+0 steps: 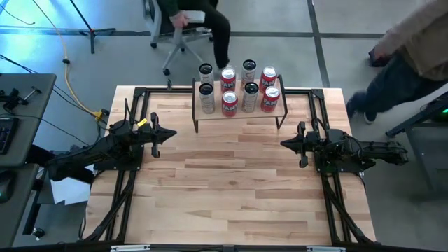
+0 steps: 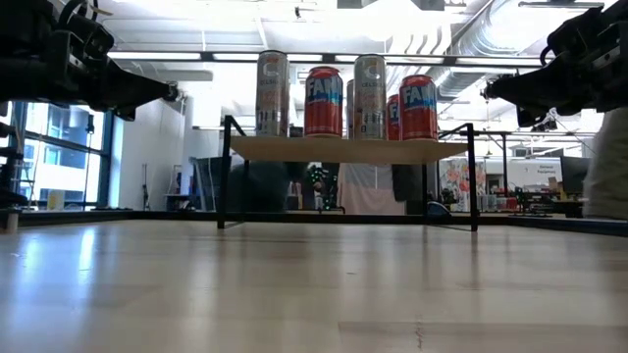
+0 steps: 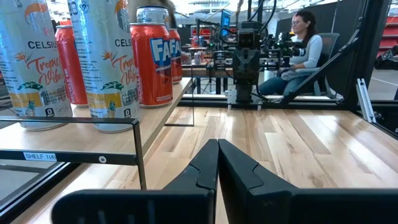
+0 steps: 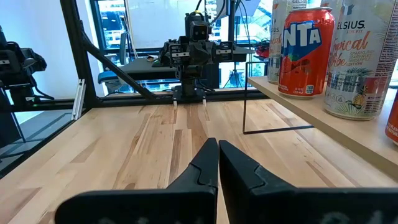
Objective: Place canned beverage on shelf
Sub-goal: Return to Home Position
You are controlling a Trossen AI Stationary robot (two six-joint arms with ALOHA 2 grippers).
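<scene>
Soda cans [image 1: 229, 103] on shelf [image 2: 343, 149]: likely slick, dentable; grip mid-body. Left end effector [image 1: 173, 134], right end effector [image 1: 283, 143]: fingers together, empty.

High view: straight down, whole table [image 1: 231, 196] in frame. Low view: tabletop height, level, facing the shelf [image 2: 343, 149] and room beyond. Wrist views face each other across the table — both catch the shelf, close by.
</scene>
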